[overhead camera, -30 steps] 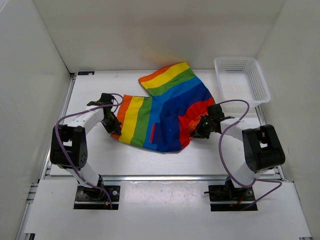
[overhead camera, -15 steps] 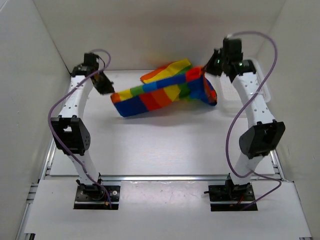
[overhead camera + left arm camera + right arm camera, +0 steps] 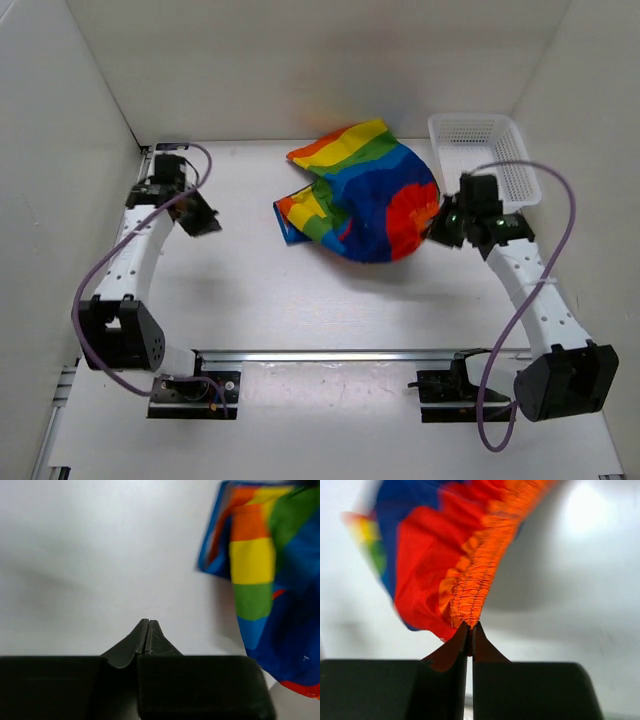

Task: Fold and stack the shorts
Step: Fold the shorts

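1. Half a second back, stretched taut in the air between both raised hands; now a bunched pair of shorts (image 3: 365, 200) hanging from the right hand over the counter (image 3: 300, 300), toward the back, just left of the white basket (image 3: 500, 165).
2. Released on the left: left hand (image 3: 205, 222) lowered, fingers pressed together on nothing, well apart from the cloth.
3. Pinched on the right: right hand (image 3: 440, 222) brought down from the back and clamped on the gathered orange waistband (image 3: 480, 575) at the shorts' right edge.
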Robot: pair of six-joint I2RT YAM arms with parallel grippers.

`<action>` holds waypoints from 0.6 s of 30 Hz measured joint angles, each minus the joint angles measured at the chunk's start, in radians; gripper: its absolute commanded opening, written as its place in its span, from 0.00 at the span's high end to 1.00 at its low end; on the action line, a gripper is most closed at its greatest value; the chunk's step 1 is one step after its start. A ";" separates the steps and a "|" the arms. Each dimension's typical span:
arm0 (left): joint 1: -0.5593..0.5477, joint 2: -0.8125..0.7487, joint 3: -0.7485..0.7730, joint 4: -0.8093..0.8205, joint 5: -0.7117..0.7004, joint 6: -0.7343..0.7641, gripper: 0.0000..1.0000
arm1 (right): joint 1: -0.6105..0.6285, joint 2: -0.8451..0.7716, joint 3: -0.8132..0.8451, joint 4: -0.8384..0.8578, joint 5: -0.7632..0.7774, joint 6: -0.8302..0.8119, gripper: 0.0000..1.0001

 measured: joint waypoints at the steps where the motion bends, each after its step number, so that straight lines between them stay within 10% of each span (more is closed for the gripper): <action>1: -0.022 0.009 -0.067 0.000 0.000 -0.005 0.90 | 0.000 -0.013 -0.087 -0.006 0.007 0.006 1.00; 18: -0.321 0.395 0.023 0.059 0.030 -0.060 0.53 | -0.006 -0.005 -0.204 -0.050 0.051 0.032 1.00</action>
